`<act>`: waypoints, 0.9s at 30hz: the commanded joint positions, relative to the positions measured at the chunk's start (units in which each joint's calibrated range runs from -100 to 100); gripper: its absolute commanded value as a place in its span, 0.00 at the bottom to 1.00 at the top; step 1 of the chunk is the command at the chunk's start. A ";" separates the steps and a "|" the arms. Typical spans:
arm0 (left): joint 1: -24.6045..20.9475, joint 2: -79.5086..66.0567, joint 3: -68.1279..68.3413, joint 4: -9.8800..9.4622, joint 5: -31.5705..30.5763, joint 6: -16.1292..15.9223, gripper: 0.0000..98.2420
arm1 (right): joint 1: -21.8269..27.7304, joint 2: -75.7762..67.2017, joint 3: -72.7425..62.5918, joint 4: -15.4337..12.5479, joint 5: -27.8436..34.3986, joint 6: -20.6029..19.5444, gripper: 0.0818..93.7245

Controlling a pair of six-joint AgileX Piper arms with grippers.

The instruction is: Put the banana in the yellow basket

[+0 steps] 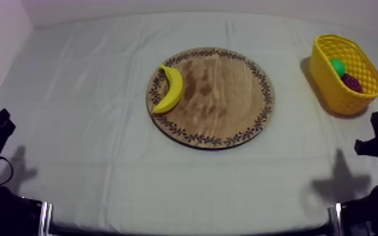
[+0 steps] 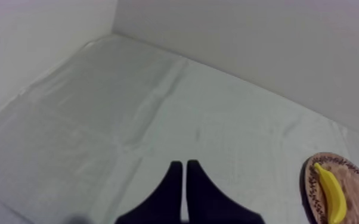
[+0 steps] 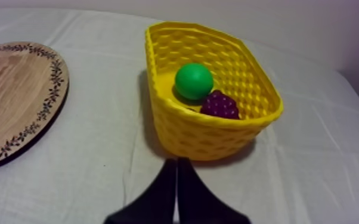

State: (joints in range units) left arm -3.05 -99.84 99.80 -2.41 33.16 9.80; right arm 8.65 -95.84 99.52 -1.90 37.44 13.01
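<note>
One creased cloth (image 1: 72,113) beneath board (image 1: 229,107), pale walls (image 2: 247,36)

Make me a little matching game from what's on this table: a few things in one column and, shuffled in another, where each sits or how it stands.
Things:
1. banana
2. bunch of grapes
3. wooden board
4. right fingers

Places or states:
A. inside the yellow basket
B. in the middle of the table
C. lying along the board's rim
D. closed together, empty, pointing at the basket

Pairs: 1-C, 2-A, 3-B, 4-D.
</note>
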 commanded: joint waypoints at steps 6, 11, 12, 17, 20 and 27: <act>-0.02 0.02 -0.02 -0.01 -0.01 -0.01 0.00 | 0.01 0.00 0.04 0.02 -0.02 0.00 0.00; -0.02 0.02 -0.02 -0.01 -0.01 -0.01 0.00 | 0.01 0.00 0.04 0.05 -0.02 -0.01 0.00; -0.02 0.02 -0.02 -0.01 -0.01 -0.01 0.00 | 0.01 0.00 0.04 0.06 -0.02 0.00 0.00; -0.02 0.02 -0.02 -0.01 -0.01 -0.01 0.00 | 0.01 0.00 0.04 0.07 -0.02 -0.03 0.00; -0.02 0.02 -0.02 -0.01 -0.01 -0.01 0.00 | -0.04 0.00 0.04 0.07 -0.02 -0.03 0.00; -0.02 0.02 -0.02 -0.01 -0.01 -0.01 0.00 | -3.39 0.04 0.04 0.07 -0.02 0.60 0.00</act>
State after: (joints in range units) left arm -3.05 -99.84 99.80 -2.41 33.16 9.80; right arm 6.43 -95.84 99.52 -1.84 37.36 13.39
